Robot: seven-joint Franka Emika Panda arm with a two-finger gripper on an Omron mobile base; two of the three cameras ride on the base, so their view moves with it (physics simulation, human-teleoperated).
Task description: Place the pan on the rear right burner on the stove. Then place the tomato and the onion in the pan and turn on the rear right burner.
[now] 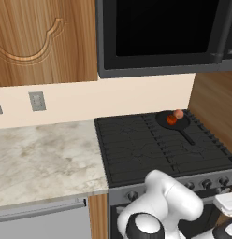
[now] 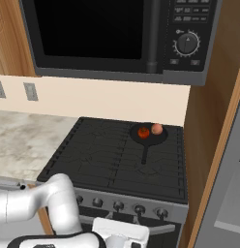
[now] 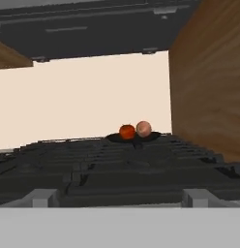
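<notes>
Your flat round matte-black frying pan (image 2: 148, 133) sits on the rear right burner (image 2: 163, 140) of the black gas cooktop with ridged grates (image 2: 100, 160), its thin straight handle pointing toward the front of the stove, and inside it the small glossy red-orange tomato (image 2: 143, 132) rests touching or just beside the smooth pale peach-pink onion (image 2: 157, 129), the onion lying to the tomato's right and slightly nearer the wall. Judged from that, only the burner knob remains. The white arm is folded low in front of the stove, by the row of round knobs (image 2: 139, 209) on the steel-grey front panel; the hand camera looks level across the grates toward the pan, and the fingers stand spread wide with nothing between them. Your main risk here is picking the wrong knob: they look alike and no markings can be read beside them, so a neighbouring burner could light instead. A glancing or half-seated grip could also slip off the knob without turning it. A swing upward could clip the pan handle and roll the vegetables out. The black microwave (image 2: 112, 34) above the stove carries a dial and buttons, but any lettering is too small to read.
</notes>
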